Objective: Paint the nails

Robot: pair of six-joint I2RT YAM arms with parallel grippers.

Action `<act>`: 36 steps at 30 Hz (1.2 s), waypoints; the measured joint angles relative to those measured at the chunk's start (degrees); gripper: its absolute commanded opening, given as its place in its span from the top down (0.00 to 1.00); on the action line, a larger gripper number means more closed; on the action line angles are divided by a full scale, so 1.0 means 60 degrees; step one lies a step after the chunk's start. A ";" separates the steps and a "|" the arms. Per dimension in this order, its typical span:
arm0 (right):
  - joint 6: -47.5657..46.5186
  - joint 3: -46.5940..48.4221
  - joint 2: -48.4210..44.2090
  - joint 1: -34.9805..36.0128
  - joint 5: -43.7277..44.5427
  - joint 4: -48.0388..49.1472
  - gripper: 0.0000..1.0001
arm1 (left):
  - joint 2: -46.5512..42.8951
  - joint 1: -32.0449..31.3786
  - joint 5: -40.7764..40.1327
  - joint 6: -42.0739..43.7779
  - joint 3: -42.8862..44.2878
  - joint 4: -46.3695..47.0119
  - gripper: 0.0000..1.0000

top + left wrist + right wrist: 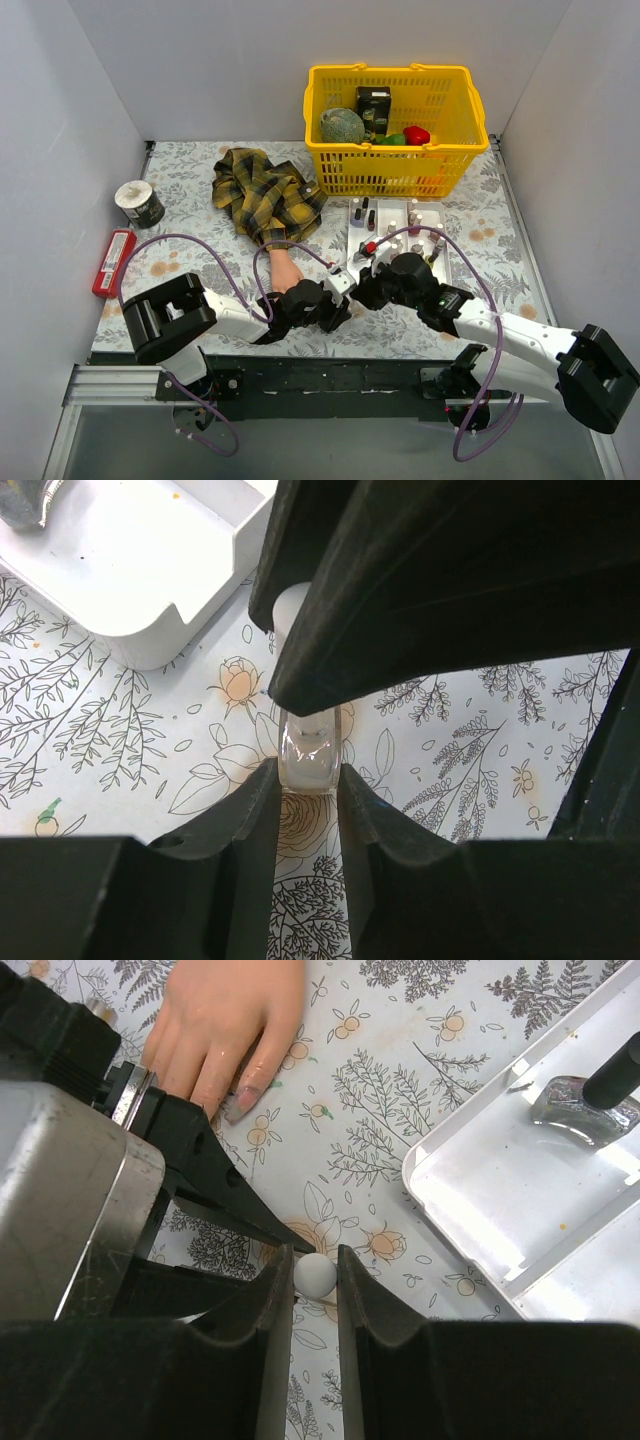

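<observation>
The peach mannequin hand lies palm down, its plaid sleeve behind it. In the right wrist view its fingertips and nails show at upper left, one nail tinted. My left gripper is shut on a small clear glass polish bottle just above the flowered cloth, in front of the hand. My right gripper is shut on the bottle's round white cap, directly over the bottle. I cannot tell whether the cap is off the bottle. Both grippers meet at the near middle.
A white tray with several black-capped polish bottles stands right of the hand. A yellow basket of items is at the back. A tape roll and a red flat pack lie at the left.
</observation>
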 measured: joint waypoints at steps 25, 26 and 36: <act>-0.0113 -0.0033 -0.1031 0.0000 0.0776 -0.0262 0.91 | -0.0004 0.0000 0.0000 0.0000 0.0015 -0.0055 0.87; -0.0117 -0.0033 -0.1082 -0.0004 0.0772 -0.0244 0.91 | -0.0004 0.0000 0.0004 0.0000 0.0015 -0.0055 0.87; -0.0142 -0.0146 -0.0805 0.0000 0.0208 -0.0164 0.92 | -0.0004 0.0000 0.0004 0.0000 0.0015 -0.0058 0.87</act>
